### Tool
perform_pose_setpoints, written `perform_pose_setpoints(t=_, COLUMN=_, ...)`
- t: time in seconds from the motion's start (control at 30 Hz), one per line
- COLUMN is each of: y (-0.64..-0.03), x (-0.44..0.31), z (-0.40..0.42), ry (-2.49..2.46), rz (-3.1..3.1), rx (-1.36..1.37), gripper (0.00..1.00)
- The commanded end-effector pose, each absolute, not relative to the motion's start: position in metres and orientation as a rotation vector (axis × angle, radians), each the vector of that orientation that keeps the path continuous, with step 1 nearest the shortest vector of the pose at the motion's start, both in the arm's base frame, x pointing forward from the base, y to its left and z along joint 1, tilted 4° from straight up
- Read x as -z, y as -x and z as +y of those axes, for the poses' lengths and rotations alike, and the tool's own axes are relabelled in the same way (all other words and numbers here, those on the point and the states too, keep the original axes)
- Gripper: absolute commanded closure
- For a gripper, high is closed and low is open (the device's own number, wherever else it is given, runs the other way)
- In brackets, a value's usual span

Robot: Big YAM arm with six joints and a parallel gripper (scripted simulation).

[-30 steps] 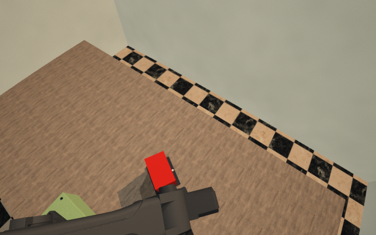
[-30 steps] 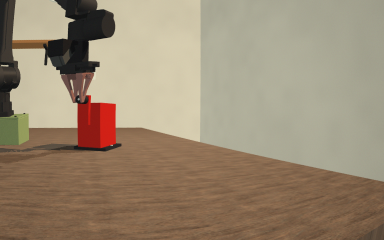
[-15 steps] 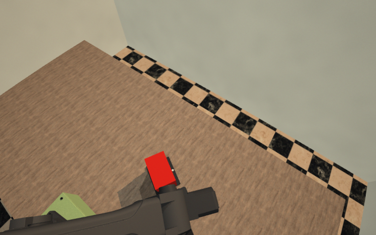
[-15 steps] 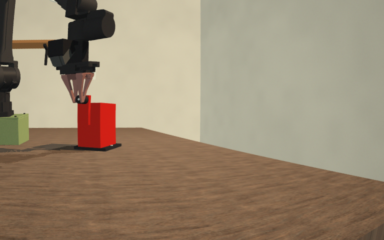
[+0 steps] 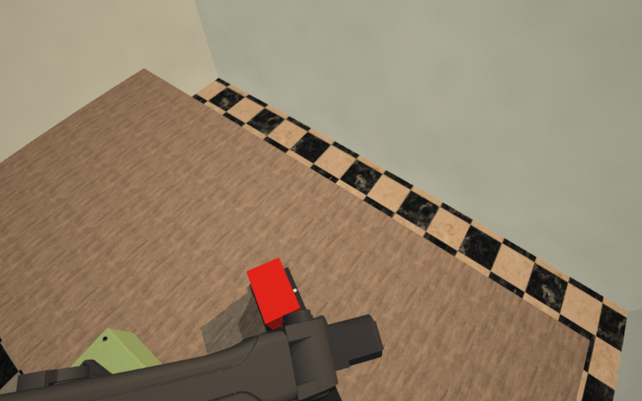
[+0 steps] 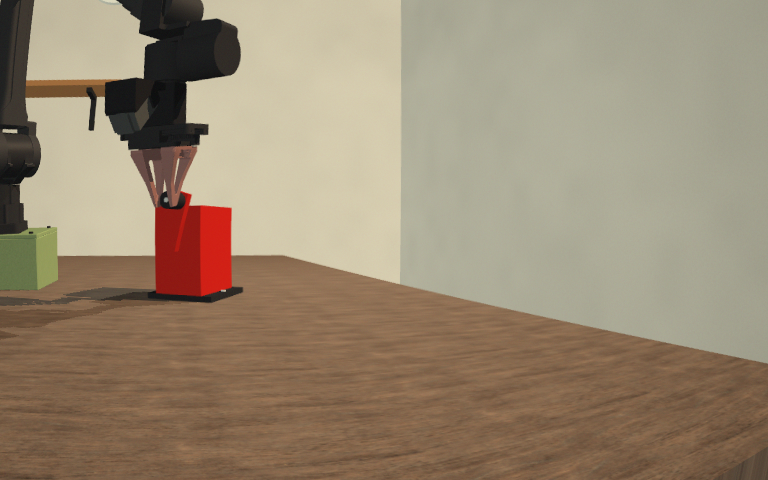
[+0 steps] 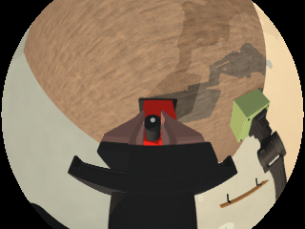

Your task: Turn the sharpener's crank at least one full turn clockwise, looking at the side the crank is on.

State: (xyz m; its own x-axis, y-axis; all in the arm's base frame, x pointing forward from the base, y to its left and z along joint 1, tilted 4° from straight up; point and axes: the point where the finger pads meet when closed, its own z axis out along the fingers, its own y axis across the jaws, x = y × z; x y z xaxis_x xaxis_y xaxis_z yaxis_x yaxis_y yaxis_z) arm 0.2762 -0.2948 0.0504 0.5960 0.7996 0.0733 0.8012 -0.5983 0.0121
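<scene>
The red box-shaped sharpener [image 6: 193, 250] stands upright on a thin black base on the wooden table. It also shows in the overhead view [image 5: 272, 291] and in the wrist view [image 7: 156, 110]. Its red crank arm [image 6: 182, 223] runs up the near side, leaning slightly right at the top, and ends in a black knob [image 6: 167, 203] at the sharpener's top left corner. My gripper [image 6: 169, 201] hangs straight down over it, and its pinkish fingers are shut on the black knob [image 7: 152, 124]. In the overhead view the arm [image 5: 265, 359] hides the knob.
A green box [image 6: 27, 258] sits on the table left of the sharpener, by the arm's base, and also shows in the overhead view [image 5: 117, 352]. A wooden shelf with a dark hook [image 6: 67, 90] is on the back wall. Checkered floor [image 5: 425, 212] runs along the table's far edge.
</scene>
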Motion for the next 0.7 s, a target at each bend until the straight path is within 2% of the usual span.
perform_pose_setpoints(t=0.0, y=-0.299, x=-0.059, z=-0.316, ry=2.831, rz=-1.416, rx=0.127, gripper=0.85)
perform_pose_setpoints(t=0.67, y=-0.315, x=-0.042, z=-0.331, ry=2.831, rz=-1.414, rx=0.127, gripper=0.85)
